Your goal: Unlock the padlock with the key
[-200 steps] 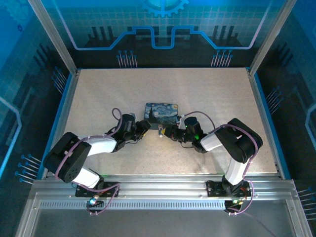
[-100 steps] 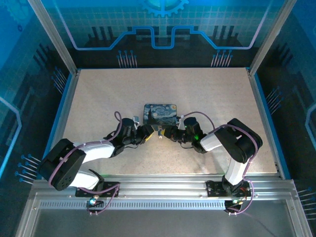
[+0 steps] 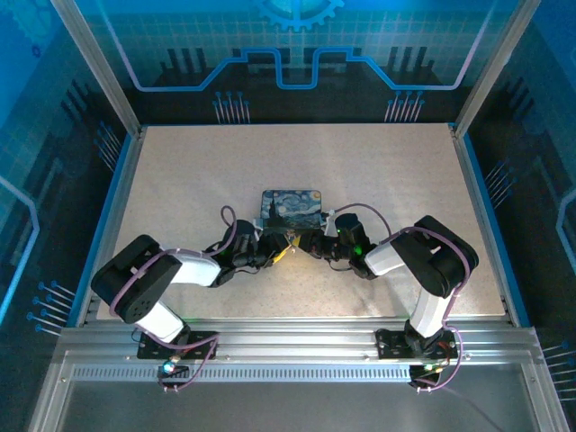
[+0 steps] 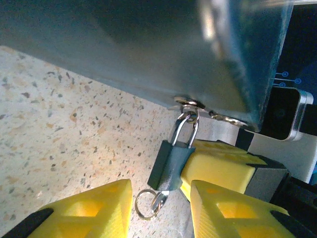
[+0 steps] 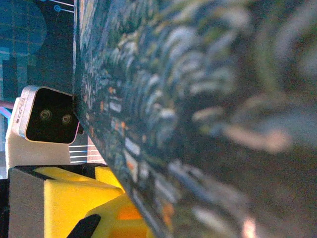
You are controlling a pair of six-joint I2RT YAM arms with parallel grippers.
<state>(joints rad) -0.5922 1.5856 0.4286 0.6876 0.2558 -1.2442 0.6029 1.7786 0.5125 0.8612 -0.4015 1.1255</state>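
My left gripper is open, fingers flanking the padlock, which hangs from the tin with the key at its lower end. My right gripper sits just beside it, closed.

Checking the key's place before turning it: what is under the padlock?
A metal ring and the key hang at the padlock's lower end. Whether the blade sits in the keyhole is hidden by the lock body.

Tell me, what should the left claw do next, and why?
Probably ease forward and close on the key: the open left claw flanks it beneath the padlock, whose shackle looks shut through a loop on the tin.
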